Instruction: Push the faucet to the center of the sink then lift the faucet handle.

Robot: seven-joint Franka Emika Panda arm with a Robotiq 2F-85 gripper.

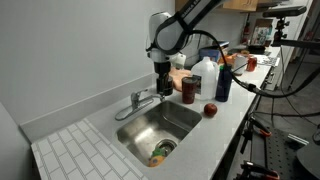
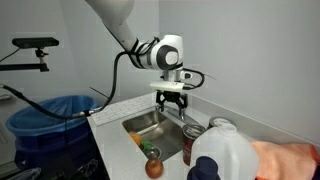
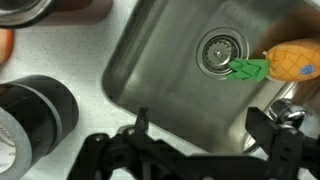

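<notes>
The chrome faucet (image 1: 138,100) stands at the back edge of the steel sink (image 1: 185,120), its spout angled toward the sink's left end. My gripper (image 1: 163,87) hangs just right of the faucet base, above the sink's back rim, with its fingers down. In an exterior view my gripper (image 2: 172,100) is above the sink (image 2: 140,122). In the wrist view my open fingers (image 3: 200,125) frame the sink basin (image 3: 160,60), with nothing between them. A chrome part of the faucet (image 3: 291,113) shows beside the right finger.
A toy pineapple (image 3: 290,60) lies by the drain (image 3: 220,50). A black canister sits on the counter. A red can (image 1: 189,90), a white jug (image 1: 205,75), a blue bottle (image 1: 224,80) and an apple (image 1: 210,110) stand right of the sink. A blue bin (image 2: 45,120) is beside the counter.
</notes>
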